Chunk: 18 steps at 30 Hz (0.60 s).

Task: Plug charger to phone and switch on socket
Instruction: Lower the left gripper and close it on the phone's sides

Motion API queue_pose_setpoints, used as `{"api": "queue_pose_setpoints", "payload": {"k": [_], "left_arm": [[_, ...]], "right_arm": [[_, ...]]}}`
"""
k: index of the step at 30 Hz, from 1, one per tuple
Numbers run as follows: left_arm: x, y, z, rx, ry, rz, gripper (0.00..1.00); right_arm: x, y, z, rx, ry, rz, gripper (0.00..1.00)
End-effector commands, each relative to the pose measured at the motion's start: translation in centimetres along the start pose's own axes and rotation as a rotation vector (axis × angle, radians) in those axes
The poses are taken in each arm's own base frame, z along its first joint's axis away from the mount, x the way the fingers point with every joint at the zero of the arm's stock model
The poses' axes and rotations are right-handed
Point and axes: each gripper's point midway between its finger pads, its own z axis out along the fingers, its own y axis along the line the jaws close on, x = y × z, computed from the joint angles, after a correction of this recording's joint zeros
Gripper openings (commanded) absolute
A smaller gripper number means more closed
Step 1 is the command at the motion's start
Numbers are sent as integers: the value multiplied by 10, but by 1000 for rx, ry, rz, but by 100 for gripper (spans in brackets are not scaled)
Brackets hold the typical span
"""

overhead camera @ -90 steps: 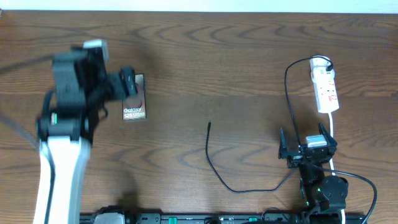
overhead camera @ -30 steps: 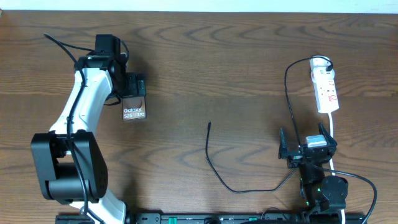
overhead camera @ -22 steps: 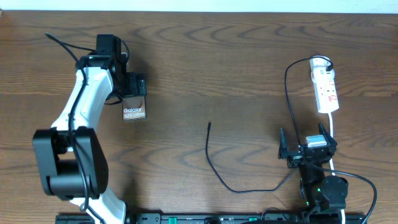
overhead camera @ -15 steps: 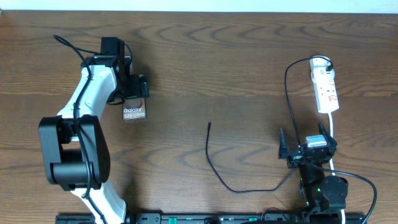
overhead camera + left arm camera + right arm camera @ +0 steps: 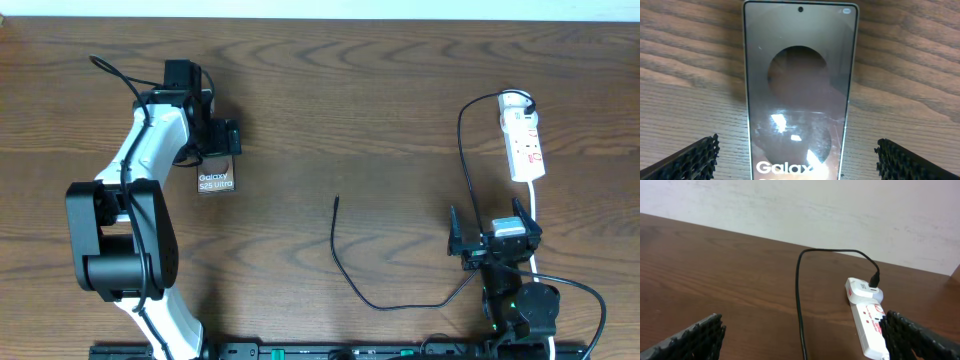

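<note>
The brown-bronze phone point(image 5: 216, 181) lies flat at the table's left, screen up. In the left wrist view the phone point(image 5: 800, 85) fills the middle. My left gripper point(image 5: 219, 140) hangs over the phone's far end, open. Its fingertips point(image 5: 702, 155) stand either side of the phone, clear of its edges. The black charger point(image 5: 345, 270) loops across the table, its free plug tip point(image 5: 337, 199) at mid-table. Its other end runs up to the white socket point(image 5: 524, 145) at the right. My right gripper point(image 5: 495, 240) rests open below the socket, holding nothing. The right wrist view shows the charger point(image 5: 798, 295) and the socket point(image 5: 867, 322) ahead.
The socket's white cord point(image 5: 534, 215) runs down past my right arm's base point(image 5: 520, 305). My left arm's white link point(image 5: 135, 165) stretches from the front edge up to the phone. A pale wall point(image 5: 815, 210) rises behind the table's far edge.
My left arm has swung in over the phone and its gripper has edged slightly right and come down. The right arm, charger and socket have not moved.
</note>
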Motion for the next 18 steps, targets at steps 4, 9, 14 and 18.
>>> {"api": "queue_pose_setpoints", "payload": {"k": [4,9,14,18], "left_arm": [[-6,-6,1,26,-5,-7,99],[-8,-6,1,27,-16,-6,99],[-7,-6,4,24,-10,-6,99],[-3,-4,17,18,20,-7,99]], "right_arm": [[1,-2,0,10,2,12,99],[1,-2,0,10,2,12,99],[1,-2,0,10,2,12,99],[1,-2,0,10,2,12,99]]}}
